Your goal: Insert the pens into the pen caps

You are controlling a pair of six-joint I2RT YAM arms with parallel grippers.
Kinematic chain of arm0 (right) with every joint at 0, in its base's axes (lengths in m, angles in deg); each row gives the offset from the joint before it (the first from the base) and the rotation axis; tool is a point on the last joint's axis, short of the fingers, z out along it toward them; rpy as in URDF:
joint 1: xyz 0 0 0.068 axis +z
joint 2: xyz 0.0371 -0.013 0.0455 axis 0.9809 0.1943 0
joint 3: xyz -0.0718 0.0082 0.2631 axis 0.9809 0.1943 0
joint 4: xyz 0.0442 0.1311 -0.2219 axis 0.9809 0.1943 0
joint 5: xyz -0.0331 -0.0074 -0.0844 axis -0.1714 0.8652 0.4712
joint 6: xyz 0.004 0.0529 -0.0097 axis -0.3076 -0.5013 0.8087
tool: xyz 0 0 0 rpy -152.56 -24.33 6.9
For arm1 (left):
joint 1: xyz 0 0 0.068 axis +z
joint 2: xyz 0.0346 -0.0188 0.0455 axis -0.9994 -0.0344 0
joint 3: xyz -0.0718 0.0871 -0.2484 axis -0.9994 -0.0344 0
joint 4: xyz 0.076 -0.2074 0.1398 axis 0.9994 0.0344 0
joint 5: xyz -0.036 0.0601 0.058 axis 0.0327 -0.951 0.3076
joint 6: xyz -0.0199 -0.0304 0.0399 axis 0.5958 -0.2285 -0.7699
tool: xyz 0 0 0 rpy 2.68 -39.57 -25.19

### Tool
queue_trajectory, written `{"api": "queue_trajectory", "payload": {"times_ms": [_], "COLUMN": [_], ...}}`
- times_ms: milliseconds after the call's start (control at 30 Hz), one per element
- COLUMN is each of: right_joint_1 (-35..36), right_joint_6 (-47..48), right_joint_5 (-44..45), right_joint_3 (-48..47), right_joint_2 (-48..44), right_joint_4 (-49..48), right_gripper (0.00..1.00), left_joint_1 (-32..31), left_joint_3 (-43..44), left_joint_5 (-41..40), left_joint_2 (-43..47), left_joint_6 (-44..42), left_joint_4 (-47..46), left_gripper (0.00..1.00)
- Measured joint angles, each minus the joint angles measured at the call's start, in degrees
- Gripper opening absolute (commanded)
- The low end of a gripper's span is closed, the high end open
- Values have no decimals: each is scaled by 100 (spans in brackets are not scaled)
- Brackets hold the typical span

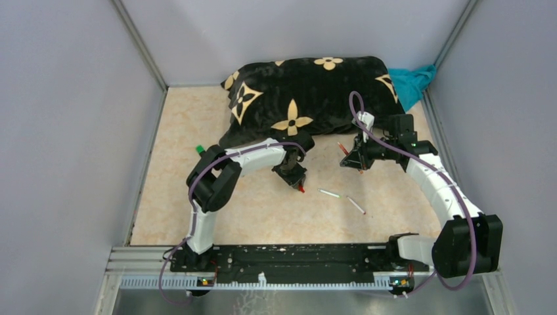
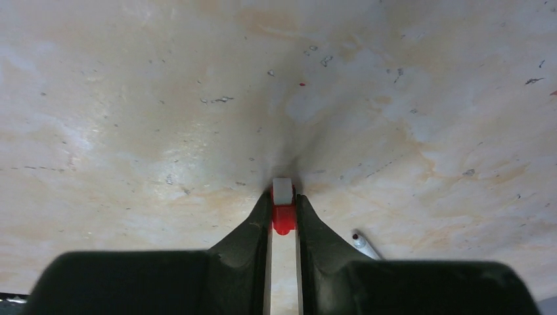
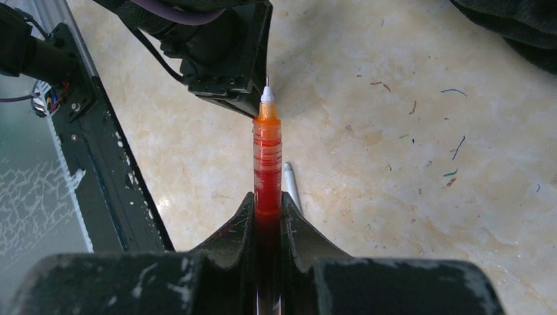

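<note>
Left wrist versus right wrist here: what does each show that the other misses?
Only left wrist: the left end effector pinching a small red pen cap. Only right wrist: the right end effector gripping a red pen, plus the black base rail. Both: the beige tabletop and a white pen lying near the fingers.

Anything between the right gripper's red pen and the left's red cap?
Nothing visible. Bare table lies between the red pen in the right gripper and the red cap in the left gripper; loose pens lie off that line.
</note>
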Motion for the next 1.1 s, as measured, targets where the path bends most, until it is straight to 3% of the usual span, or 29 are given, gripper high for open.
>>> {"api": "queue_trajectory", "payload": {"times_ms": [300, 567, 767, 1000, 1100], "right_joint_1": [-20, -39, -39, -39, -39], "right_joint_6": [2, 0, 0, 0, 0], "right_joint_5": [-2, -13, -15, -17, -24], "right_joint_3": [0, 0, 0, 0, 0], "right_joint_2": [0, 0, 0, 0, -4], "right_joint_4": [2, 0, 0, 0, 2], "right_gripper": [0, 0, 0, 0, 0], "left_joint_1": [76, 195, 229, 232, 240], "left_joint_3": [-533, -734, -765, -769, -780], "left_joint_5": [-452, -658, -656, -654, -640], "left_joint_2": [431, 588, 599, 601, 605], "left_joint_6": [-1049, -1993, -2234, -2306, -2310], "left_joint_4": [-48, -57, -109, -109, -105], "left_gripper": [16, 31, 33, 23, 8]}}
